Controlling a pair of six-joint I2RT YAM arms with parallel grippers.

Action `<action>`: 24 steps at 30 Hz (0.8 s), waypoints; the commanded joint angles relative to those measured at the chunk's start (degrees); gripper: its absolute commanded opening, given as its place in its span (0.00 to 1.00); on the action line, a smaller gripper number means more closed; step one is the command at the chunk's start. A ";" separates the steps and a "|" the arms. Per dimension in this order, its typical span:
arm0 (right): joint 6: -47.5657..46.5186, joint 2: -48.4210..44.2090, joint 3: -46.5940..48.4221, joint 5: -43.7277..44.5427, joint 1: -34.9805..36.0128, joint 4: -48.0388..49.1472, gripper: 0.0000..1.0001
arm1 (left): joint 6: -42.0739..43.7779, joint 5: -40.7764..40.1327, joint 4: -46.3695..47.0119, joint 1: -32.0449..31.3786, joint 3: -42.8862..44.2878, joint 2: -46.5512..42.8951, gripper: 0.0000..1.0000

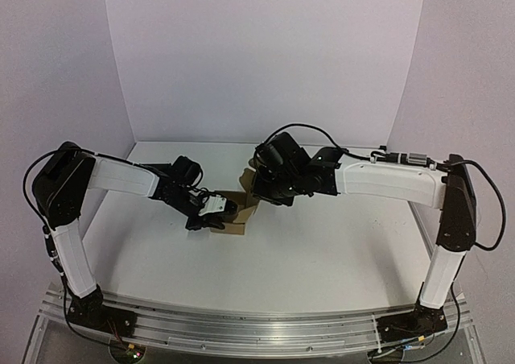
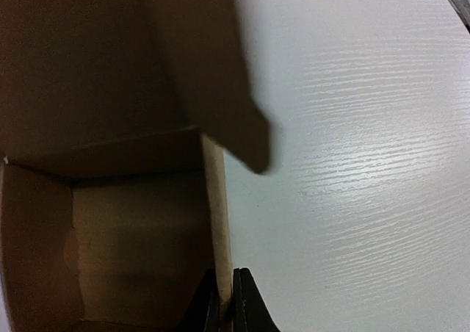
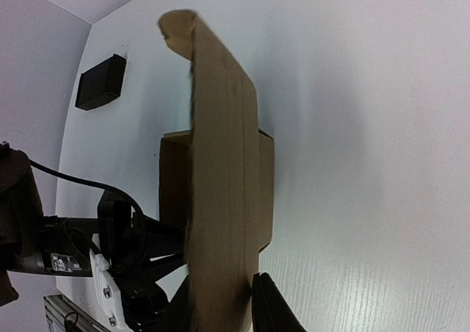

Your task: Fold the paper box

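Note:
The paper box [image 1: 241,211] is a brown cardboard piece, partly folded, standing on the white table between the two arms. In the left wrist view its open inside [image 2: 110,89] fills the left half, and my left gripper [image 2: 226,288] is shut on the thin edge of one side wall. From above, that left gripper [image 1: 219,213] sits at the box's left side. My right gripper [image 3: 220,302] is partly open around a raised, doubled-over panel of the box [image 3: 220,163], with one dark finger [image 3: 268,306] pressed against its right face. From above, the right gripper [image 1: 259,193] is at the box's upper right.
A small black rectangular block [image 3: 101,82] lies on the table beyond the box, near the back wall. The left arm's black and white wrist [image 3: 125,273] is close beside the box. White table surface [image 1: 322,251] stretches in front of and to the right of the box.

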 commanded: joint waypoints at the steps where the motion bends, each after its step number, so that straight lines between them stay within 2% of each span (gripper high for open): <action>1: 1.81 1.36 2.99 -2.86 0.41 2.24 0.24 | -0.26 7.94 -5.91 -0.44 3.72 -1.17 0.03; 4: 2.70 1.50 2.91 -3.81 0.40 3.25 0.24 | -1.03 10.88 -8.47 -1.11 4.47 -1.50 0.01; 9: 4.10 2.07 2.30 -5.03 0.57 4.86 0.24 | -4.17 12.81 -7.75 -2.66 3.87 -1.74 0.00; 16: 4.83 1.29 1.21 -1.84 0.54 5.80 0.24 | -4.65 17.11 -13.33 -4.21 6.00 -2.82 0.00; 19: -0.75 0.23 2.89 -1.86 0.59 5.87 0.26 | -3.75 19.99 -19.54 -3.80 9.70 -2.93 0.00; 21: -7.88 -2.05 3.90 -3.12 0.57 6.75 0.29 | -3.08 22.85 -23.30 -2.63 11.64 -2.89 0.00; 24: -21.90 -6.16 6.32 -6.98 0.60 7.35 0.44 | -2.26 26.87 -27.92 -0.74 14.05 -2.64 0.00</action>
